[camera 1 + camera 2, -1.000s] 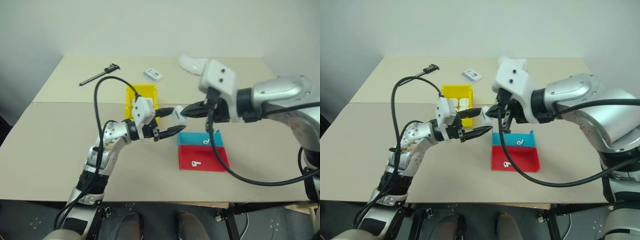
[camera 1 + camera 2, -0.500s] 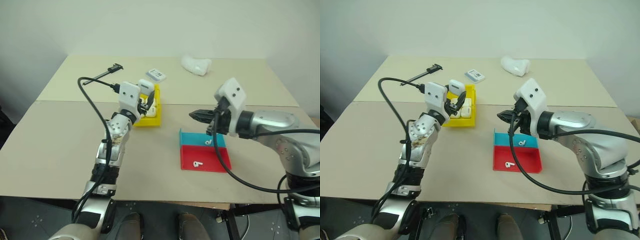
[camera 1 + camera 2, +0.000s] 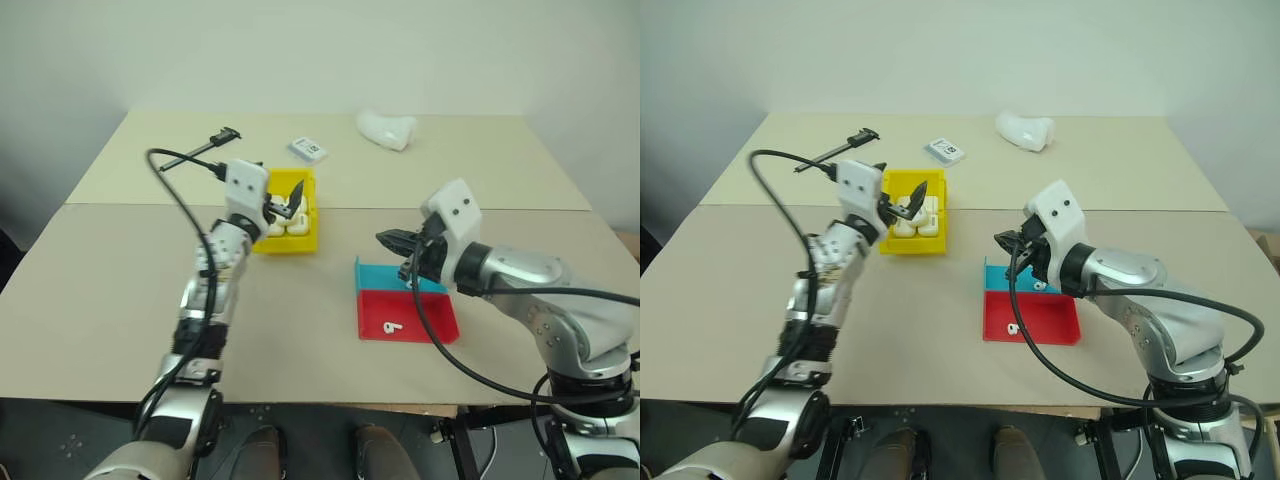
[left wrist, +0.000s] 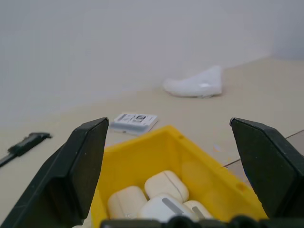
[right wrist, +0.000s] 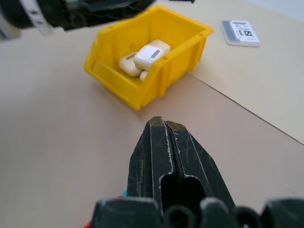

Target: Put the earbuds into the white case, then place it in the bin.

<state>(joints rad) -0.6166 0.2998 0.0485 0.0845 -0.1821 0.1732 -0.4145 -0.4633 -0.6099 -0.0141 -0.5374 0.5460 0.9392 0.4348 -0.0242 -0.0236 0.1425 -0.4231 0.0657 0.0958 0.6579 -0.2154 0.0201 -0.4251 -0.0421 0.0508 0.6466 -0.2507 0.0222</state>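
Nearest to me the beige table point(image 3: 120, 300) ends at its front edge, with dark floor below it. On the right half sit the shallow red tray point(image 3: 425, 322), holding one earbud point(image 3: 394, 327), and touching its far side the teal tray point(image 3: 378, 277). My right gripper point(image 3: 388, 239) hangs just above the teal tray's far edge, fingers pressed together on nothing (the right wrist view shows the two black tips meeting with no gap). The arm covers most of the teal tray, so I cannot make out what lies in it from the left eye; in the right eye view a small white piece point(image 3: 1038, 285) peeks out beside the cable, too small to name surely.

Further back, left of centre, stands the yellow bin point(image 3: 304, 232). My left gripper point(image 3: 284, 209) is over its open top with jaws spread wide and empty. The white case point(image 4: 164, 207) lies inside the bin on top of other lookalike cases point(image 4: 166, 185); I count about four, but the lower ones are partly buried.

Beyond the bin are a flat white-and-grey card box point(image 3: 307, 149), a black caliper-like tool point(image 3: 198, 150) toward the left and a white curved piece point(image 3: 386, 128) near the far edge. A seam runs across the table, and a plain pale wall closes the scene behind it.
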